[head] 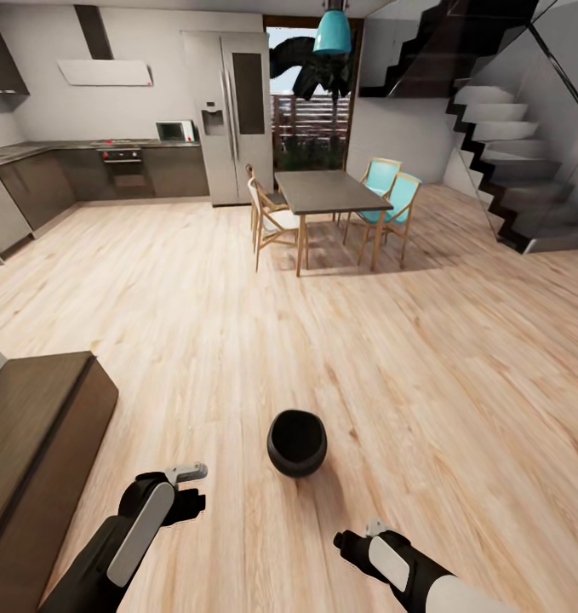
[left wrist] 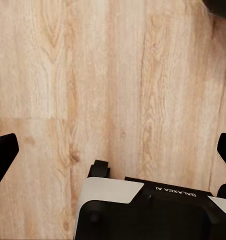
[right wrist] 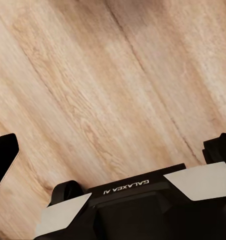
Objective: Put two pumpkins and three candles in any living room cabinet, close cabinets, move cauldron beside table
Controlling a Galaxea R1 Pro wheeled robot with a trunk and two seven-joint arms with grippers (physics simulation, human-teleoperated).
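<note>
Ahead, the black cauldron (head: 297, 443) sits upright on the wooden floor (head: 391, 340), mouth facing up; its inside looks dark and, as far as can be judged, holds nothing. Being round, it has no clear long axis. Both arms hang nearer than the cauldron: the left gripper (left wrist: 113, 150) to its left, the right gripper (right wrist: 113, 150) to its right, each with fingers spread wide over bare planks, holding nothing. Left of the cauldron runs a dark brown cabinet (head: 33, 426). Well beyond the cauldron stands a dining table (head: 327, 191) with chairs (head: 391, 204).
</note>
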